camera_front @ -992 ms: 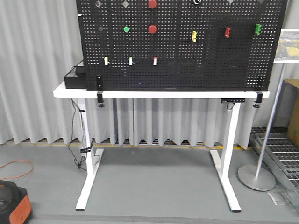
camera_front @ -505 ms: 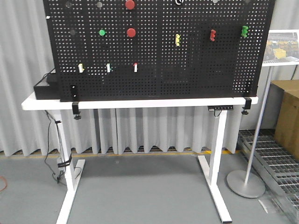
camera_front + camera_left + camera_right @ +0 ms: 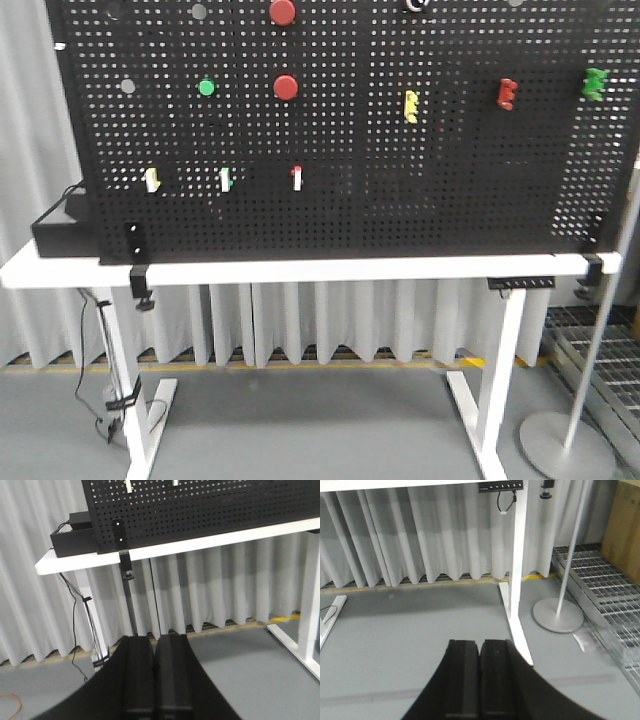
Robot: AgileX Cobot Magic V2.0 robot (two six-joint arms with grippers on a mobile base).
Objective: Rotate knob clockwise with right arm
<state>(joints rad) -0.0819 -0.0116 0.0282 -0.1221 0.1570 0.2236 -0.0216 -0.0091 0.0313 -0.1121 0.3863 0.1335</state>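
Note:
A black pegboard (image 3: 340,210) stands on a white table (image 3: 300,269). On its right half sit three lobed knobs: yellow (image 3: 410,105), red (image 3: 507,93) and green (image 3: 595,83). No gripper shows in the front view. In the left wrist view my left gripper (image 3: 154,639) is shut and empty, low in front of the table's left end. In the right wrist view my right gripper (image 3: 480,642) is shut and empty, pointing at the grey floor beside the table's right leg (image 3: 516,555). Both are far from the knobs.
The board also carries red round buttons (image 3: 286,87), a green button (image 3: 206,87) and small toggle switches (image 3: 225,180). A black box (image 3: 60,230) sits at the table's left end. A metal stand with a round base (image 3: 558,615) and a floor grating (image 3: 605,585) are at the right.
The front view has come closer to the pegboard, which now looks larger and fills the upper frame. The board itself has not moved.

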